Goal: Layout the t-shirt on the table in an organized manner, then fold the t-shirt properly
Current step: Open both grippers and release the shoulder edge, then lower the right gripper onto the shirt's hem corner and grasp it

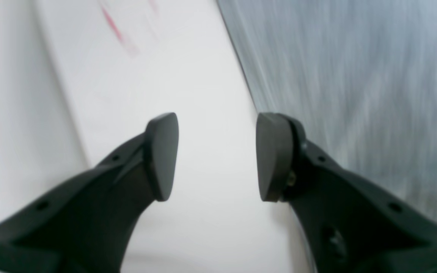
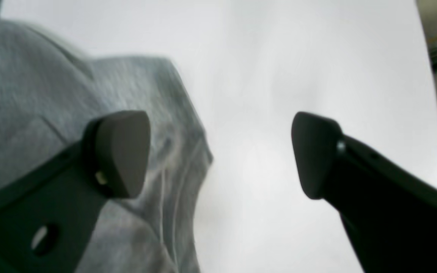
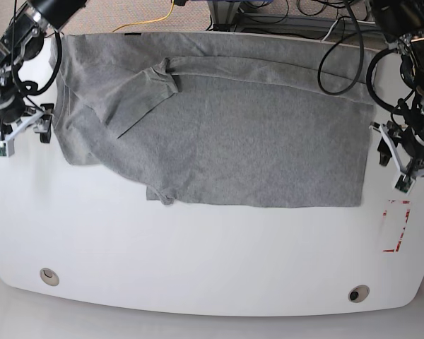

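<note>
There is one t-shirt (image 3: 226,127), one table (image 3: 198,261), two round metal holes (image 3: 49,276) and one red tape box (image 3: 396,226). The left gripper (image 1: 217,157) stands part open and the right gripper (image 2: 220,153) wide open, and both hold nothing. Both close-up views are blurry. The grey shirt lies spread over the far half of the table, toward 12 o'clock. Its sleeve (image 3: 138,92) at 10 o'clock is folded over and wrinkled.

Behind the work surface, from my remote seat

I see black cables (image 3: 333,53) looping at the far right, a yellow cable (image 3: 164,14) on beige carpet (image 3: 120,14) at the far edge, and a grey metal frame (image 3: 268,18) beyond.
</note>
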